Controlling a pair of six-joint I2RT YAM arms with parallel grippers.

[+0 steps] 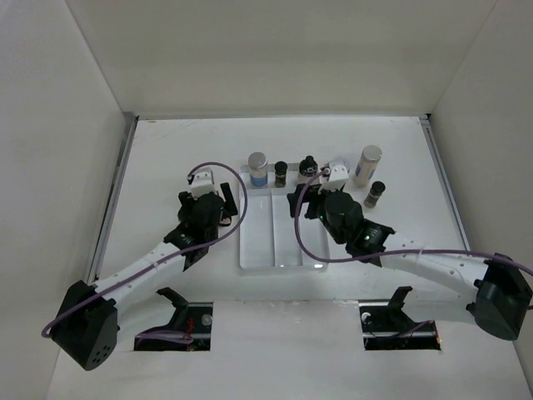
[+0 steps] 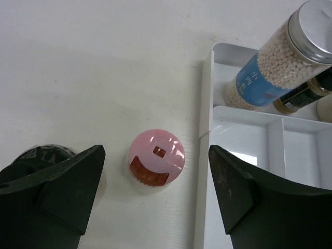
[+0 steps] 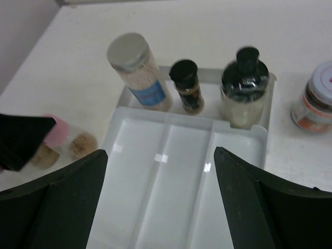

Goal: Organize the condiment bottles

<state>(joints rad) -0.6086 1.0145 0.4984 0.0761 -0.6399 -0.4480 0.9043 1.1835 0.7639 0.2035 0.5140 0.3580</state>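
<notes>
Three condiment bottles stand in the back compartment of the white tray (image 1: 271,250): a grey-capped blue-labelled one (image 3: 137,70), a slim dark-capped one (image 3: 187,85) and a wide dark-topped one (image 3: 245,85). My right gripper (image 3: 161,155) hangs open over the tray's long compartments, holding nothing. My left gripper (image 2: 155,150) is open just left of the tray, above a pink-lidded jar (image 2: 156,158) that stands between its fingers with a gap on each side. A dark-capped jar (image 2: 44,153) sits partly hidden behind its left finger.
Right of the tray stand a tall white bottle with a grey top (image 1: 367,164) and a small dark-capped jar (image 1: 375,193). A light-lidded, orange-labelled jar (image 3: 316,98) stands close to the tray's right rim. White walls enclose the table on three sides.
</notes>
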